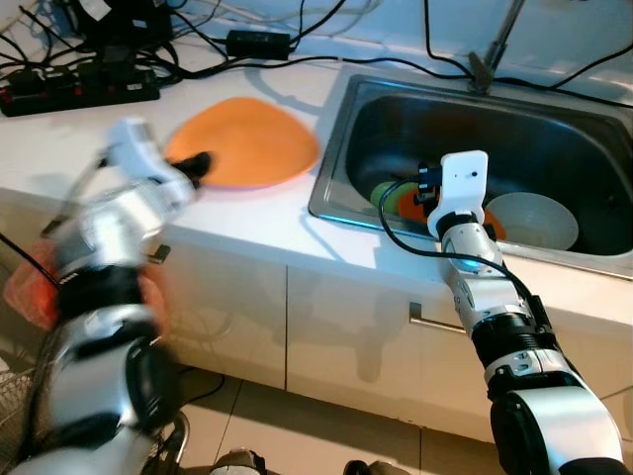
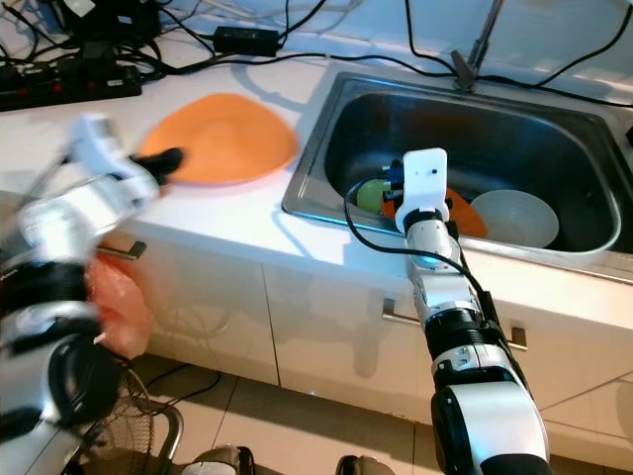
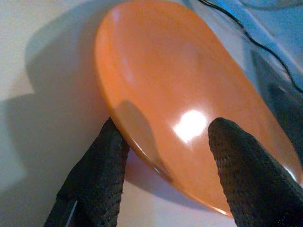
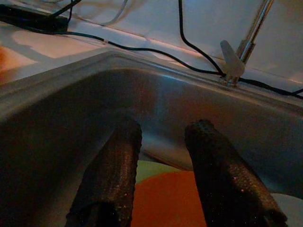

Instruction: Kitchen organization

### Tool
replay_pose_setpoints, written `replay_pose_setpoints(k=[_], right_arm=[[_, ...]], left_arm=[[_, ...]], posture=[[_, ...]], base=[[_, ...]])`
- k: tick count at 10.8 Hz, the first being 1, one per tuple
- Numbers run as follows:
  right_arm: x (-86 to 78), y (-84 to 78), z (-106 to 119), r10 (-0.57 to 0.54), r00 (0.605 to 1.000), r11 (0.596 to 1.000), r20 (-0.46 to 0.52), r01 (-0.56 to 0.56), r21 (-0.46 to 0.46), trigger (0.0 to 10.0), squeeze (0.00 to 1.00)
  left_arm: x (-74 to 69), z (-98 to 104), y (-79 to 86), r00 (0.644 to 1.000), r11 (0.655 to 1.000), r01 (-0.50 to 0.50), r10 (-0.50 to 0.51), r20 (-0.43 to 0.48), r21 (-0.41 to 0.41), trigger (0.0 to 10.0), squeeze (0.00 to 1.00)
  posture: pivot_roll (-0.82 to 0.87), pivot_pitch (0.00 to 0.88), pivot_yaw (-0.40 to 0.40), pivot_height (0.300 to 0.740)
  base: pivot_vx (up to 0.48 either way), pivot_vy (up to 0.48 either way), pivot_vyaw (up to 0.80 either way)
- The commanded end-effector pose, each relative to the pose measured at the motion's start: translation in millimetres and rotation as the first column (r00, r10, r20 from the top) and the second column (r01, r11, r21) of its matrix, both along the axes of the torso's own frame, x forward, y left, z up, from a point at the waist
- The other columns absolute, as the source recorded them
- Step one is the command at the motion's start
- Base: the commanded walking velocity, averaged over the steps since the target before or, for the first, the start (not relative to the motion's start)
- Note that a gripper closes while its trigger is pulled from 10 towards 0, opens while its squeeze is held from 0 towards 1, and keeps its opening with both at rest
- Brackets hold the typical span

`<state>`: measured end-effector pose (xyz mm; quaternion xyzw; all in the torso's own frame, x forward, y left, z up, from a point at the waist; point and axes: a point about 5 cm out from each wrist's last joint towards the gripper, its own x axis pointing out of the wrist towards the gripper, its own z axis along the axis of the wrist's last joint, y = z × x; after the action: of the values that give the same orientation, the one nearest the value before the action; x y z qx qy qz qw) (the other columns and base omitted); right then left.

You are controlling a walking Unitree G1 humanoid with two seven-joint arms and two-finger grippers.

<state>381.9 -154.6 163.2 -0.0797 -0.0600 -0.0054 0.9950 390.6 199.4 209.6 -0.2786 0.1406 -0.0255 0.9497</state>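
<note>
A large orange plate (image 1: 247,143) lies flat on the white counter, left of the sink (image 1: 331,158). My left gripper (image 3: 169,124) is open at the plate's near rim, one finger (image 3: 102,165) outside the edge on the counter, the other over the plate's face. Inside the steel sink my right gripper (image 4: 163,127) hangs open with nothing between its fingers, just above a small orange dish (image 4: 165,198) and a green dish (image 1: 386,193). A white bowl (image 1: 534,220) sits to their right in the basin.
A faucet (image 1: 495,45) rises behind the sink. A black power strip (image 1: 79,89) and several cables lie along the back of the counter. White cabinet fronts run below. An orange bag (image 1: 25,292) hangs at the far left.
</note>
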Motion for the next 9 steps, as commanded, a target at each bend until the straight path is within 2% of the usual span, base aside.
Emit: replay_pose_setpoints(k=[1,3,4,5,9], right_arm=[[-2.0,-6.5,-1,-0.019,1.000,1.000,-0.003,0.019,0.015,10.0,0.00],[-2.9,-7.6,-1,-0.021,1.000,1.000,-0.006,0.021,0.016,10.0,0.00],[-3.3,-7.4,-2,-0.021,1.000,1.000,-0.009,0.021,0.017,10.0,0.00],[-3.4,-6.4,-3,-0.019,1.000,1.000,-0.011,0.019,0.019,10.0,0.00],[-4.0,-4.4,-4,-0.012,1.000,1.000,-0.018,0.013,0.021,10.0,0.00]], left_arm=[[1.5,-21,-13.3,0.996,0.999,0.033,-0.034,-0.085,-0.014,10.0,0.00],[5.3,-27,-18.0,0.995,1.000,0.013,-0.015,-0.103,-0.019,10.0,0.00],[6.7,-31,-15.4,0.993,1.000,-0.012,0.011,-0.116,-0.011,2.2,0.00],[8.0,-33,-15.4,0.992,1.000,-0.023,0.022,-0.121,-0.007,0.0,0.00],[9.6,-38,-17.0,0.992,1.000,-0.029,0.028,-0.123,-0.006,0.0,0.00]], posture=[[0.02,0.100,-0.016,0.740],[0.02,0.105,-0.014,0.740],[0.02,0.106,-0.015,0.740],[0.02,0.106,-0.015,0.740],[0.02,0.109,-0.013,0.740]], base=[[0.000,0.000,0.00],[0.000,0.000,0.00],[0.000,0.000,0.00],[0.000,0.000,0.00],[0.000,0.000,0.00]])
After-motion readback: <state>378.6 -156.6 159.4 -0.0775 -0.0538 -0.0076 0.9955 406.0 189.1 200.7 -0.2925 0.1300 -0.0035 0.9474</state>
